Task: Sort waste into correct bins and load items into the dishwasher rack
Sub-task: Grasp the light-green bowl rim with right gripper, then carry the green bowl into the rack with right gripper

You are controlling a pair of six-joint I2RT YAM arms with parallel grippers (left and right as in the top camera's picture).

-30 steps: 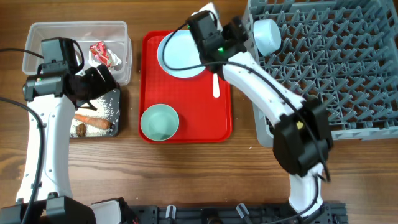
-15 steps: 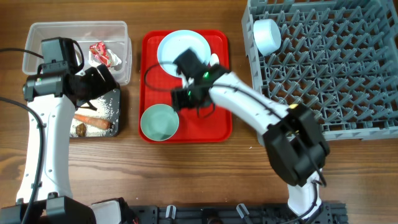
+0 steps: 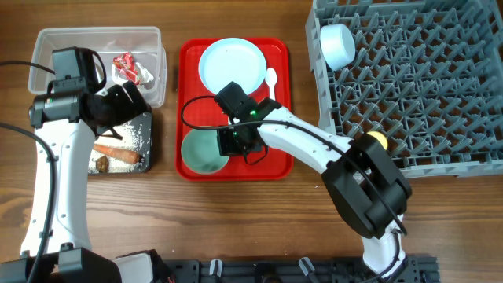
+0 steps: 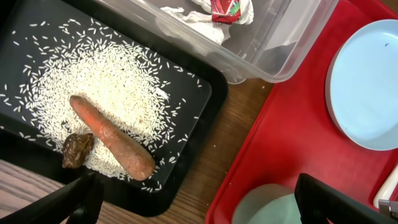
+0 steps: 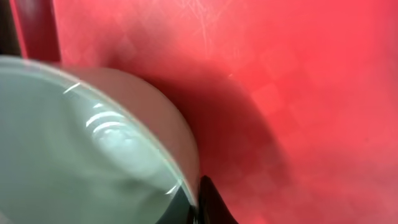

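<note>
Pale-green bowl [image 3: 200, 154] rim pinched by right gripper [image 3: 229, 143].

- A red tray [image 3: 189, 79] lies flat on the table. It is bright and shiny, with a low raised edge all round and round corners.
- The table [image 3: 236, 228] is brown wood with long lines in it.
- A black bar [image 3: 259, 271] runs along the near edge of the table.
</note>
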